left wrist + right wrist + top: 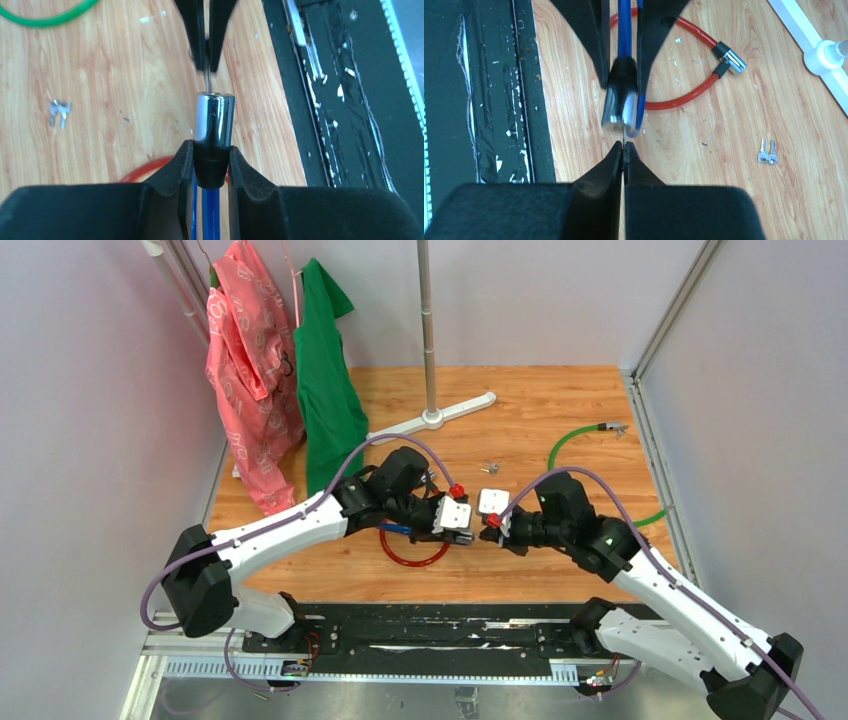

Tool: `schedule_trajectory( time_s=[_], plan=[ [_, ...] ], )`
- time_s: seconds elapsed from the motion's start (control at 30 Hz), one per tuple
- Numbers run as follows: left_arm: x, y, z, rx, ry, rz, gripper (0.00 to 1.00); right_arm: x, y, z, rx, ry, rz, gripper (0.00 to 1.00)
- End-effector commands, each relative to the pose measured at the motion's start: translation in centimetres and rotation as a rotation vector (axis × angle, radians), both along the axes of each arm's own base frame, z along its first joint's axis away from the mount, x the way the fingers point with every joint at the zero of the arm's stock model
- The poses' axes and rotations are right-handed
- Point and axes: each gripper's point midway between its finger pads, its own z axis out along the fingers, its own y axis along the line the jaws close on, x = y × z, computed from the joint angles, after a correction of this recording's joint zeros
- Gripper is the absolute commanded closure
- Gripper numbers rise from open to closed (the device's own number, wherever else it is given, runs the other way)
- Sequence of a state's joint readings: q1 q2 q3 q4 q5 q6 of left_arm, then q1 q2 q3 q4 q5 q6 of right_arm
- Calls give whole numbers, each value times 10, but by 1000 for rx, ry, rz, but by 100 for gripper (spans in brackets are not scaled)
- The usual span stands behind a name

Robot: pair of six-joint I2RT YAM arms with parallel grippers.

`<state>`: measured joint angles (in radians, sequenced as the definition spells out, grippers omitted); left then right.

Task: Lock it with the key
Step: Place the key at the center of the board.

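Right pincer (623,147) pinches the key (207,82): tiny, stiff, likely slippery, best held by its head. Left pincer (211,155) clamps lock barrel (214,117).

A pink garment (245,380) and a green garment (325,390) hang side by side at the far left corner of the wooden tabletop (560,410). A metal pole (427,330) rises from a white base (445,416) near the far edge. A green cable (565,440) curves along the right side, with its metal end (612,427) lying on the wood. A red cable (696,90) lies looped near the middle, and its black-collared metal plug (735,60) rests on the table. Two small silvery keys (767,156) lie together, well apart from the loop. A black rail (420,625) runs along the near edge.
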<state>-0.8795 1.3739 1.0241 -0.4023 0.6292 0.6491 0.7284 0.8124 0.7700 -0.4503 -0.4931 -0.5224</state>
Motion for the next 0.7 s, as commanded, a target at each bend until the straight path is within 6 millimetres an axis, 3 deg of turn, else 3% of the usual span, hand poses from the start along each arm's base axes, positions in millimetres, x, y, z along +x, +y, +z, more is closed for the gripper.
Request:
schedule_trajectory(
  time_s=[0.0,0.17,0.3,0.47,0.6,0.67],
  plan=[
    [-6,76,-71,365,91,132,100,-6,-29,-7,-92,11,-59,100],
    [-5,75,-70,359,90,137,100,-6,-35,-6,-97,3,-70,100],
    [-4,71,-68,342,98,139,100,-3,-28,-4,-71,19,-77,100],
    [-1,67,-63,322,88,149,100,18,-28,5,-25,13,-211,100],
    [0,62,-58,296,96,160,100,48,-30,14,81,-11,-390,100],
    [-1,60,-56,285,104,157,100,65,-31,8,106,-14,-479,100]
  ],
)
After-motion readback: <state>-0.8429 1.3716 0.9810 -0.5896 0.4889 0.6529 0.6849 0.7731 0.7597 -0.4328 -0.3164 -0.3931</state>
